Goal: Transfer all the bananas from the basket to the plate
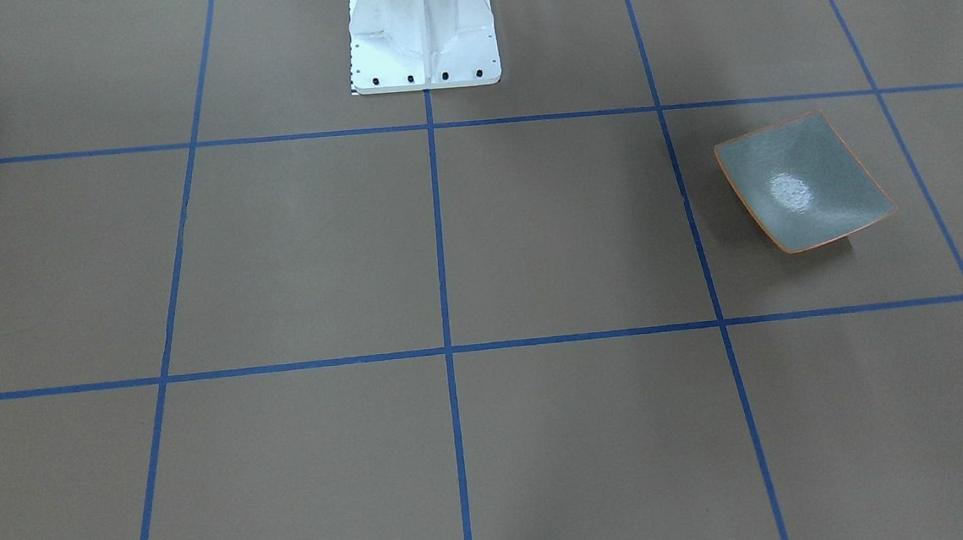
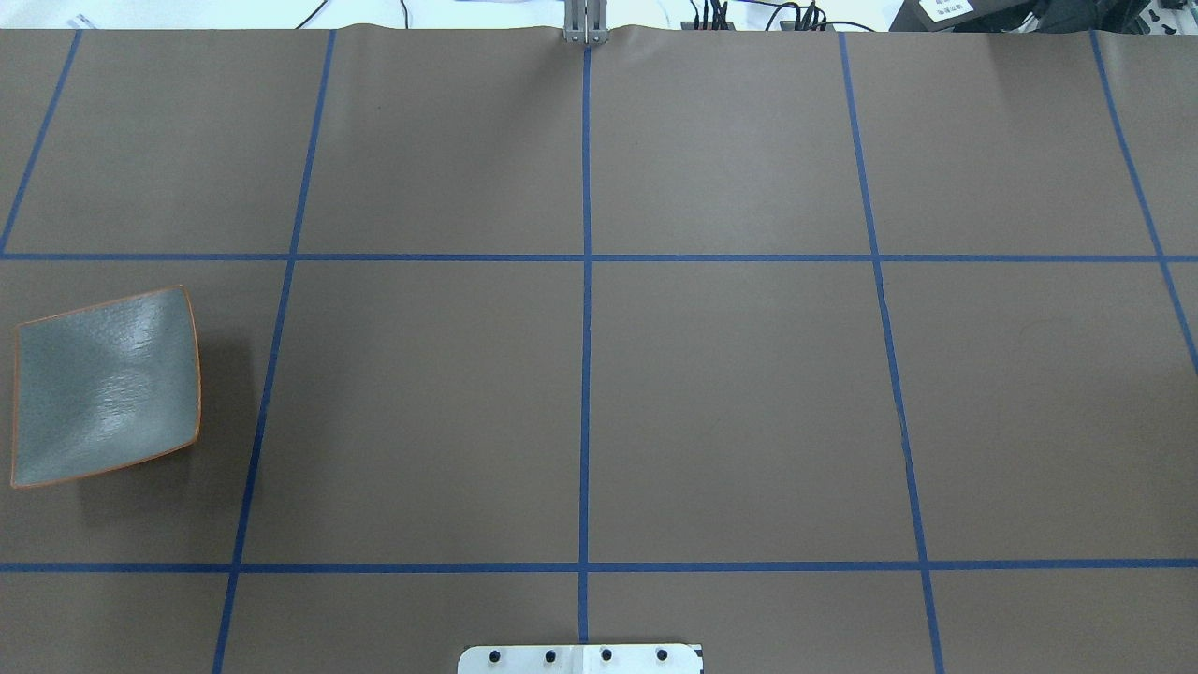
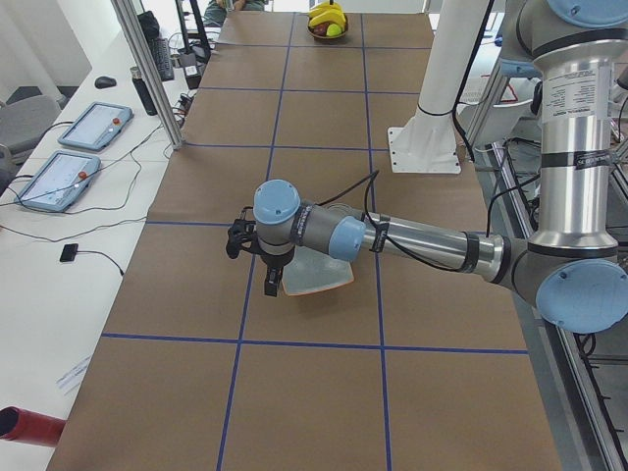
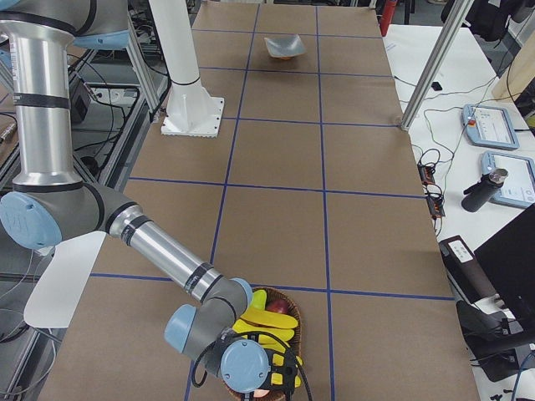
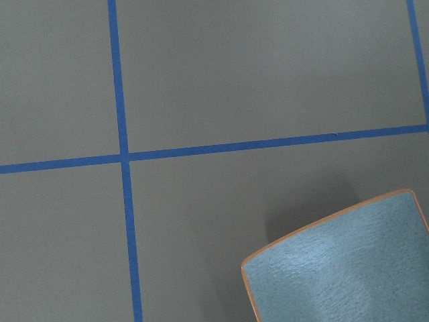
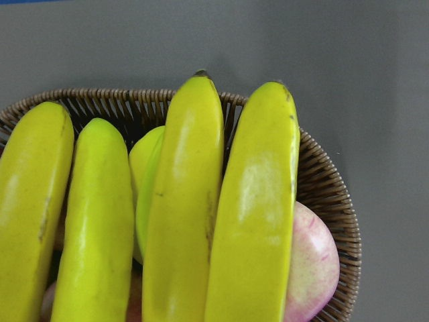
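We see four bananas (image 6: 181,201), bright yellow, smooth and glossy, with small dark tips, lying side by side in a wicker basket (image 6: 338,208). A pink-red apple (image 6: 312,268) is tucked against the basket's rim at 4 o'clock. In the right wrist view their long axes run from 6 to 12 o'clock, tips toward 12 and leaning slightly toward 1.

In the exterior right view the basket sits at 6 o'clock on the brown table (image 4: 276,150). The plate (image 4: 284,46) is well apart at 12 o'clock, grey-green and glossy with a thin orange-brown rim, squarish and curved. In the overhead view the plate lies at 9 o'clock, with no fruit on it.

The right gripper (image 4: 284,368) hangs over the basket, just above the bananas. Its fingers stand wide open, but we cannot tell whether they touch the fruit. The left gripper (image 3: 257,257) hovers at the plate's edge, and its fingers stand wide open too.
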